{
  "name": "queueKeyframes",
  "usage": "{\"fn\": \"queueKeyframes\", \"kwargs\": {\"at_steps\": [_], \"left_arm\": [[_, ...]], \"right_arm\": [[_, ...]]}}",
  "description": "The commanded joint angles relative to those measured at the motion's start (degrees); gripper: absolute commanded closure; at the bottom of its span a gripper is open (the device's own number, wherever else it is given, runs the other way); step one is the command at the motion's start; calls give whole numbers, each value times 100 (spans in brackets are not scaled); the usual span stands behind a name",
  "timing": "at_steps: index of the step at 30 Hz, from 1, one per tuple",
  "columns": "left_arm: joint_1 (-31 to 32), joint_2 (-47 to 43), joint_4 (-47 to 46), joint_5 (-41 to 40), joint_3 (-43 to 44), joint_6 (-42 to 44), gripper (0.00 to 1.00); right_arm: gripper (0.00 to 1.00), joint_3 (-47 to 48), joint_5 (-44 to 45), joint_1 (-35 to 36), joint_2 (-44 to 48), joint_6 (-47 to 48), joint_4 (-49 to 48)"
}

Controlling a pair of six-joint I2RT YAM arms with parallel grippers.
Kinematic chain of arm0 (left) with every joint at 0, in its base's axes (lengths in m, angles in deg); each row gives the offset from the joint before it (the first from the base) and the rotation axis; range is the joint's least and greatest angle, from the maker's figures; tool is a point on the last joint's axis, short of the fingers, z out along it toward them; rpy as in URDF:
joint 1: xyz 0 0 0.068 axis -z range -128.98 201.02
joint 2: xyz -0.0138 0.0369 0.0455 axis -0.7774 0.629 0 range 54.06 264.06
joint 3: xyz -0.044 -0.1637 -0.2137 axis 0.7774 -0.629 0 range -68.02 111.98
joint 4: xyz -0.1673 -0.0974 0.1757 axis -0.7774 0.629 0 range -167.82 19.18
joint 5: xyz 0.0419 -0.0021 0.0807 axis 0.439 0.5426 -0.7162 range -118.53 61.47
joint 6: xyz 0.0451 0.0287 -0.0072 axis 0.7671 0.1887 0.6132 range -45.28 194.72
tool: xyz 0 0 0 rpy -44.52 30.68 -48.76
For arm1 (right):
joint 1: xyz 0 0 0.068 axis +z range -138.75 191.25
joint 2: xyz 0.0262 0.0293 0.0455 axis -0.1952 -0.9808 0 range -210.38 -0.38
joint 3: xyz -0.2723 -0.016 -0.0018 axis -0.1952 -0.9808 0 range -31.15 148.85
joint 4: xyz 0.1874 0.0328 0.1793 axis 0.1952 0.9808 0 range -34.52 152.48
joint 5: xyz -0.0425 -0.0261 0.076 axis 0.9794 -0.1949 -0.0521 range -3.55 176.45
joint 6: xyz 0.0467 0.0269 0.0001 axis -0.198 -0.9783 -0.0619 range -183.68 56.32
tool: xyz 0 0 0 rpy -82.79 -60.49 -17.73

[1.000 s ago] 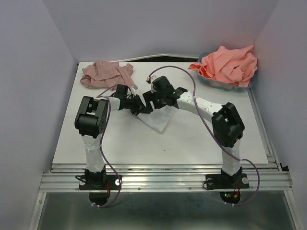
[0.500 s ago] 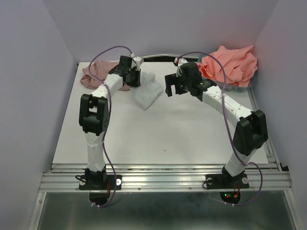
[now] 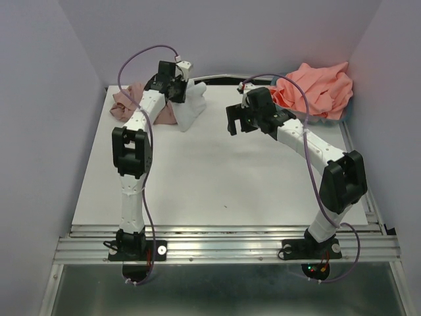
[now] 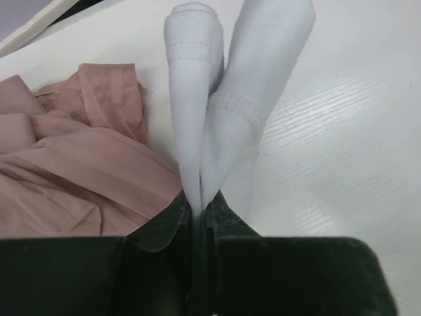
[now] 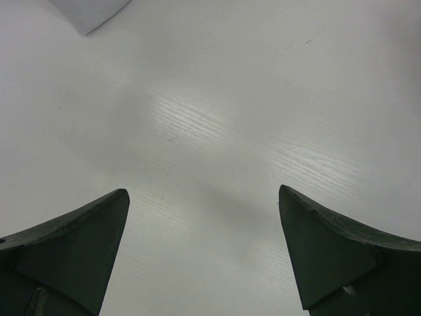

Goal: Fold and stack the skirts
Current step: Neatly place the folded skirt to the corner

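Nearest you, the front of the table [image 3: 217, 191] is bare white board. Past its middle and right of center, your right pincer [image 3: 240, 120] [image 5: 202, 192] hangs above the surface with its jaws spread wide and nothing between them. Its wrist view shows only tabletop, plus one corner of pale cloth at the upper left edge.

Farther back on the left, your left pincer [image 3: 176, 91] [image 4: 200, 210] is clamped narrow on a fold of the pale white-blue skirt [image 3: 191, 108] [image 4: 217, 85]. That skirt is lifted and hangs from the pincer in two rolled lobes. You cannot tell whether its lower end touches the table.

Just beside it, toward the far left corner, the mauve-pink skirt [image 3: 128, 102] [image 4: 72, 164] lies crumpled on the table, and the pale skirt overlaps its edge in the overhead view.

At the far right corner, well apart from both, the coral cloth [image 3: 316, 89] is heaped in a basket [image 3: 334, 120].
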Motion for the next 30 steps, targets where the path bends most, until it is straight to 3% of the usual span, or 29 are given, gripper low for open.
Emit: {"fn": "queueKeyframes", "kwargs": {"at_steps": [1,9,18,30], "left_arm": [[-308,-135,-146,317,542,-83,100],[-581,-231,-252,888,701,-170,100],[-1222,-363,-1024,1705,358,-654,100],[-2329,418,-1676,2250,-187,-1471,100]], "right_arm": [[0,-68,-62,27,8,77,-131],[0,-24,-62,27,-115,50,-131],[0,-59,-264,27,-168,59,-123],[0,-103,-273,27,-273,94,-96]]}}
